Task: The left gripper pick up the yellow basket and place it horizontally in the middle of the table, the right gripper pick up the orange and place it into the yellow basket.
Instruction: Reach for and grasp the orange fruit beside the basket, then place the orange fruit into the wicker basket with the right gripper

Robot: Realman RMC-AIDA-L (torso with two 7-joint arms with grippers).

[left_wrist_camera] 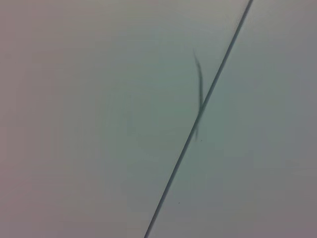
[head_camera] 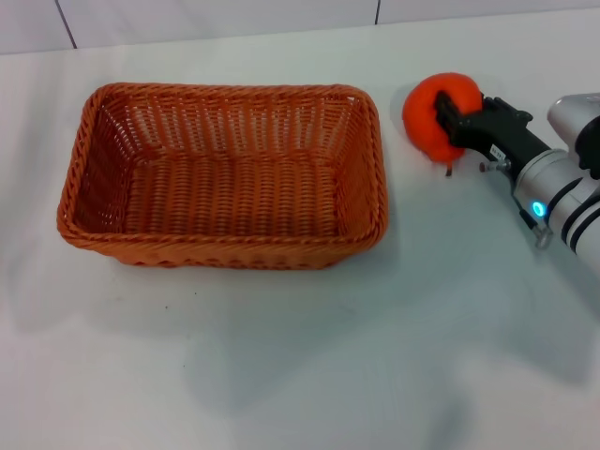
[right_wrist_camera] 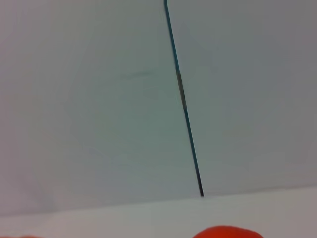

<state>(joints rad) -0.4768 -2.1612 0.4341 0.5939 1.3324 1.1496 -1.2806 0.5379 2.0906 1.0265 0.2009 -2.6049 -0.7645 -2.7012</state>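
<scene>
White table (head_camera: 281, 375) bears yellow basket (head_camera: 225, 178), pincer-held orange (head_camera: 433, 117).

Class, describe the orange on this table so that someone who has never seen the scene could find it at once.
Start at the yellow basket, the big woven one lying on the white table. Look just past its far corner on the robot's right: the orange sits there, outside the basket, with the right pincer closed around it. It is the only smooth, round, bright thing in sight.
</scene>
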